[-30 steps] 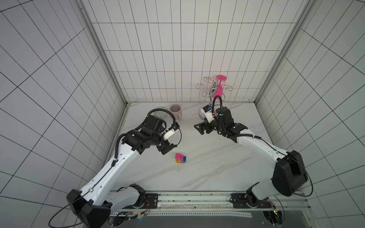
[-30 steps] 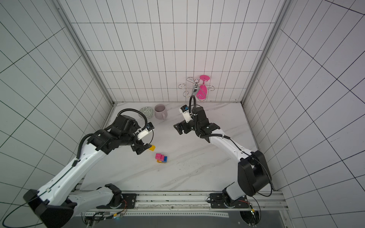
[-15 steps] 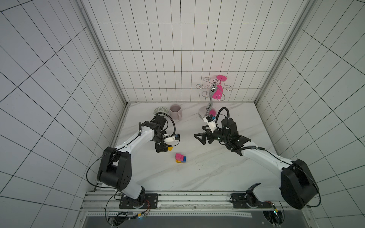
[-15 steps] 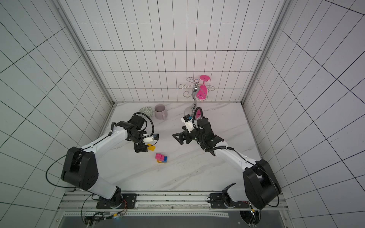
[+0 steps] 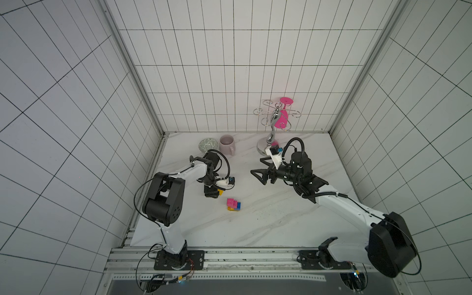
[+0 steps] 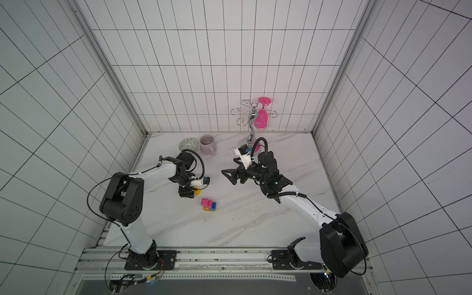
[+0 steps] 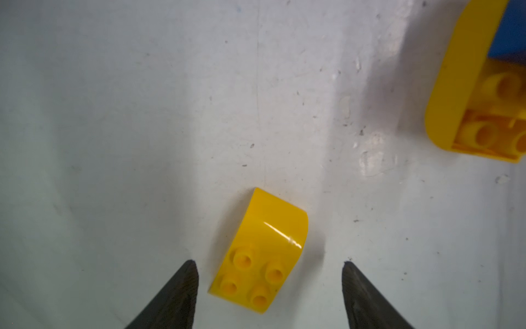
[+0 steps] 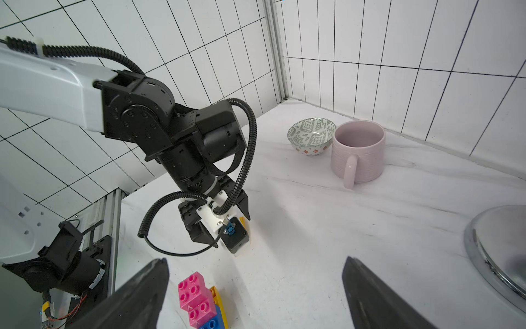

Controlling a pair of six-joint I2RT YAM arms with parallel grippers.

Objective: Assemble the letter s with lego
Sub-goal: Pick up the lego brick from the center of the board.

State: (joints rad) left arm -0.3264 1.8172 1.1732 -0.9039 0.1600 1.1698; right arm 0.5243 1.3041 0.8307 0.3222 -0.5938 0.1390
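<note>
One yellow brick [image 7: 259,250], the last loose piece of the lego, lies on the marble table [image 7: 128,99] with its four studs up and its far end falling away in a glossy curve. It sits just beside the partly built letter s [image 5: 233,204], apart from it and not touching.

Your left gripper [image 7: 268,263] is down over that brick. Its jaws stand apart with one on either side, and a sliver of table shows between each tip and the plastic, so nothing is pinched yet. That straddle looks chosen to catch the brick across its short, flat sides rather than the slippery curve.

The cluster shows two pink squares stepped one above the other, a blue square under them and a rounded yellow piece behind. In the left wrist view you see that yellow piece's hollow underside, so the cluster seems to rest on its side.

Your right gripper [image 5: 256,165] hangs above the table, well apart from the bricks, with its jaws spread wide and empty. It is probably kept clear to leave the left arm room.

Farther back stand a pink mug [image 5: 227,144], a patterned bowl [image 5: 208,145] and a chrome stand [image 5: 270,138].
</note>
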